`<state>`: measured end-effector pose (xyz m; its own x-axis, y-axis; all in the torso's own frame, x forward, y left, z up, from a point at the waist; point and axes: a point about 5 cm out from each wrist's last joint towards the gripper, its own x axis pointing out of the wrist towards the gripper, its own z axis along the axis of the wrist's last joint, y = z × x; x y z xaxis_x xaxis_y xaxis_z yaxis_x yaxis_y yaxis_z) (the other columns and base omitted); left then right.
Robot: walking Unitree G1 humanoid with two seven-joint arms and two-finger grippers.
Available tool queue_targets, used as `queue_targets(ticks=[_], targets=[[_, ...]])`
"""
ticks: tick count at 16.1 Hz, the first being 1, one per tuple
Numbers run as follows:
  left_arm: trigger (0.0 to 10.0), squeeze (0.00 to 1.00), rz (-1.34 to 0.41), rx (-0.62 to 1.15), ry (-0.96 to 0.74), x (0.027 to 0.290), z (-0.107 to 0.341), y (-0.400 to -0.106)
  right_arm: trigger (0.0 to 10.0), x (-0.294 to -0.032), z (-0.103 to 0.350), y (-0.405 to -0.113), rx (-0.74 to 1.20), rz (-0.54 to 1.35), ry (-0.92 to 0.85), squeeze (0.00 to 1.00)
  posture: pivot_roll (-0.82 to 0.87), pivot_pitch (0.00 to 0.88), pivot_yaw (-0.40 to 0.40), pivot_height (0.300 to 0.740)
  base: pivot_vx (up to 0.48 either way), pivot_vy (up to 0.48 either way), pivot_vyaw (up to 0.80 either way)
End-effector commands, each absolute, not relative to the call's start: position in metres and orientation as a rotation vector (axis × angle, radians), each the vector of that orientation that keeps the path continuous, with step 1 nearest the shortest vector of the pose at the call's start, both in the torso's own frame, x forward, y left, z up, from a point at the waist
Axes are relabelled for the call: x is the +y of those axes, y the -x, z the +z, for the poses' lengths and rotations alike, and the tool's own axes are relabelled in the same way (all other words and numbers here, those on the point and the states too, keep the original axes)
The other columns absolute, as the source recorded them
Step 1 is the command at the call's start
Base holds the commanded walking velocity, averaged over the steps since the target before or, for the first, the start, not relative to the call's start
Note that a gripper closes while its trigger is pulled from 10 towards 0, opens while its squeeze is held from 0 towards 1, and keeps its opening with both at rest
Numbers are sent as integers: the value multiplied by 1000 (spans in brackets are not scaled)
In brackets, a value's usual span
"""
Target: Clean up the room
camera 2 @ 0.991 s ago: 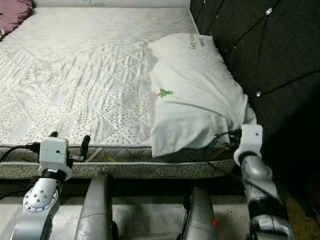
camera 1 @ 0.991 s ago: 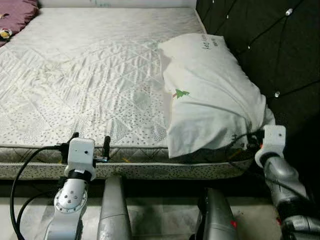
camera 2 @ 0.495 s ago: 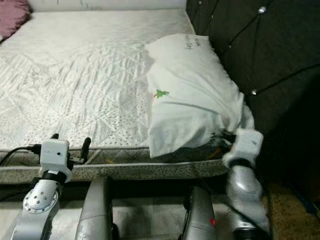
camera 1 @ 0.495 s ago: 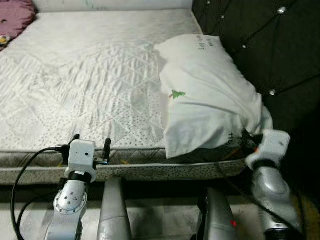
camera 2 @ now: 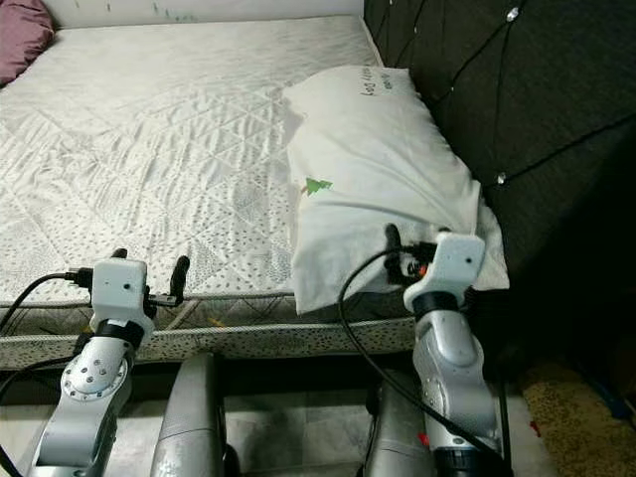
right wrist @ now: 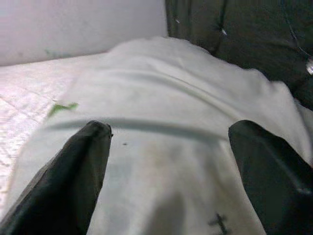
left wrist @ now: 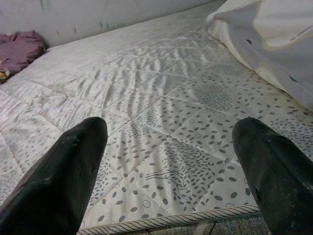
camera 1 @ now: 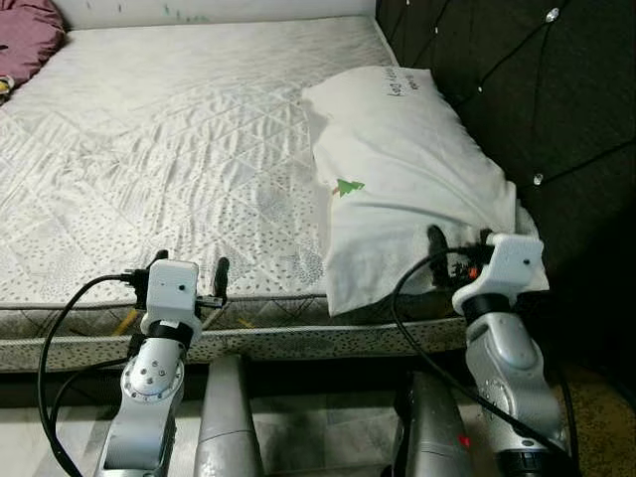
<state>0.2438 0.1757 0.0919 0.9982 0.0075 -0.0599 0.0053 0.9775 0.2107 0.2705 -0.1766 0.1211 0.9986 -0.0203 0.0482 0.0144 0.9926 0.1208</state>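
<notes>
Since a second ago the right tool [camera 1: 459, 238] has come away from the pillow's [camera 1: 407, 169] low corner and risen in front of its near end, its two black fingers now spread wide and holding nothing, pointing along the pillow towards the far white wall, alongside the dark tufted headboard [camera 1: 517, 89]. In the right wrist view the white pillowcase with its small green tree print [right wrist: 61, 106] lies just ahead between the parted fingers [right wrist: 78, 181]. That pillow rests on the bare quilted mattress [camera 1: 169, 149], lengthwise against the headboard, with its near end hanging slightly over the mattress edge. Over on the other side, the left tool [camera 1: 189, 270] hovers at the mattress's front edge much where it was, fingers [left wrist: 63, 176] likewise spread apart and empty, aimed across the bed. A purple cloth [camera 1: 30, 45] lies bunched at the far corner of the mattress, well apart from the pillow. Black cables [camera 1: 60, 348] loop from both wrists down past the bed's side.
</notes>
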Motion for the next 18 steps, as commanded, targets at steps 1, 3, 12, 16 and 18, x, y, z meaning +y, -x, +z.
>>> queue_targets(ticks=[1, 3, 12, 16, 18], targets=[[10000, 0, 13, 69, -206, 178, 89, -241, 10000, -177, 131, -275, -68, -31, -140, 0, 56, 0, 29, 560, 0, 0, 0], [10000, 0, 11, 68, -200, 177, 90, -241, 10000, -176, 132, -277, -61, -23, -144, 0, 60, 0, 26, 583, 0, 0, 0], [10000, 0, -1, 73, -179, 174, 88, -243, 10000, -179, 139, -284, -61, -26, -131, 0, 42, 0, 23, 682, 0, 0, 0], [10000, 0, 1, 73, -176, 175, 88, -244, 10000, -179, 144, -285, -70, -23, -135, 0, 41, 0, 23, 729, 0, 0, 0], [10000, 0, -11, 85, -163, 171, 87, -244, 10000, -180, 143, -285, -66, -25, -134, 0, 44, 0, 20, 740, 0, 0, 0]])
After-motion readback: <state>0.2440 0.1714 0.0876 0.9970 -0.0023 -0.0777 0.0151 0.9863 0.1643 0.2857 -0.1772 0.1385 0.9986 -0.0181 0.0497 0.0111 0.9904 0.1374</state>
